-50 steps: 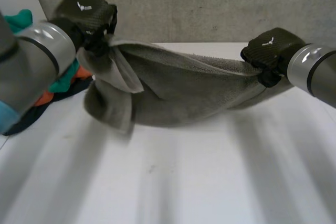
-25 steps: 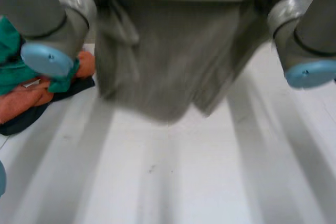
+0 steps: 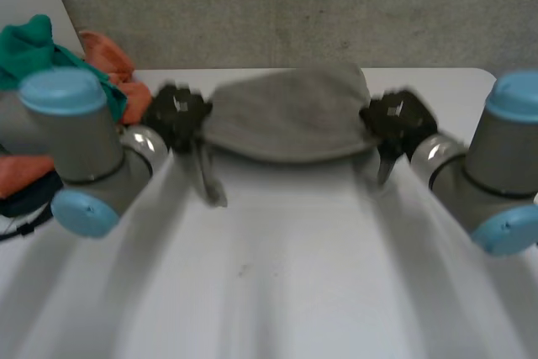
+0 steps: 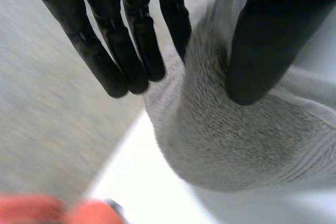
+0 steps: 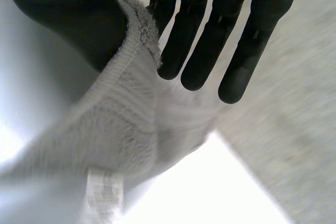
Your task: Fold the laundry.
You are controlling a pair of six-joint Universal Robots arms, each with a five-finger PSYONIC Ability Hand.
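Remote view, fold in progress. I hold the grey towel (image 3: 286, 115) stretched above the worktop (image 3: 277, 283) toward 12 o'clock. The left hand (image 3: 178, 115) and right hand (image 3: 395, 119) each pinch one end between thumb and fingers (image 4: 173, 19). By my judgement no fold is laid down yet. A laundry heap (image 3: 34, 48) waits at 10 o'clock.

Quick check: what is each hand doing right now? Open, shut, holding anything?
Left hand: shut on the grey towel, one end pinched between thumb and fingers.
Right hand: shut on the grey towel, pinching its other end the same way.
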